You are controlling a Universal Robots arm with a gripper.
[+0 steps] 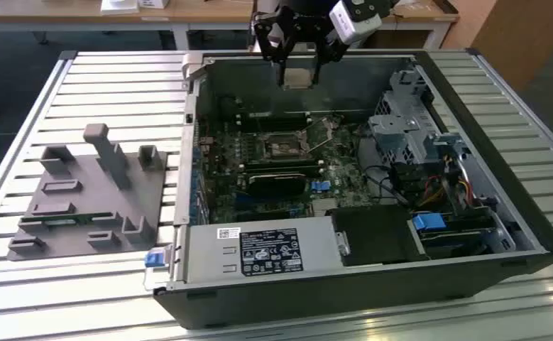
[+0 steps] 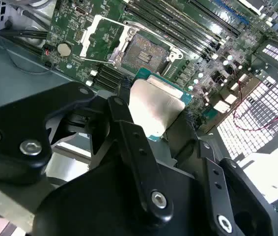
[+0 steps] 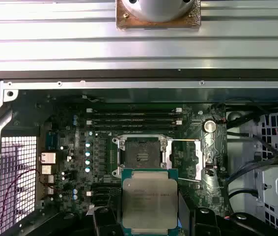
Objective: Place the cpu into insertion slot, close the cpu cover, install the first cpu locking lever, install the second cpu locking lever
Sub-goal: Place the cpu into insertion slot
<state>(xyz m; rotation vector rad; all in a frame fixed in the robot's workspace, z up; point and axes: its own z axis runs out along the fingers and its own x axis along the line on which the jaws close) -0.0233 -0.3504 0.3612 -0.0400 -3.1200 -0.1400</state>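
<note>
The cpu [image 1: 297, 77] hangs in the air well apart from the insertion slot [image 1: 283, 148]. We see it clamped by two opposite edges between the fingers [image 2: 122, 101] of the gripper [image 1: 297, 71], with its silvery-beige top showing in both wrist views. Going down in size from there, we see the slatted metal table [image 1: 30, 92], which carries everything. On it lies the open computer case [image 1: 352, 298], with the slot deep inside. A grey moulded fixture plate [image 1: 86, 206] rests on the table outside the case, well apart from the slot, toward the exterior view's left. The green motherboard [image 3: 65, 128] surrounds the slot on all sides. The cpu cover [image 3: 187, 160] is swung open and lies just beside the slot, with board visible through its open middle. The slot itself shows us its bare square field of contacts.
</note>
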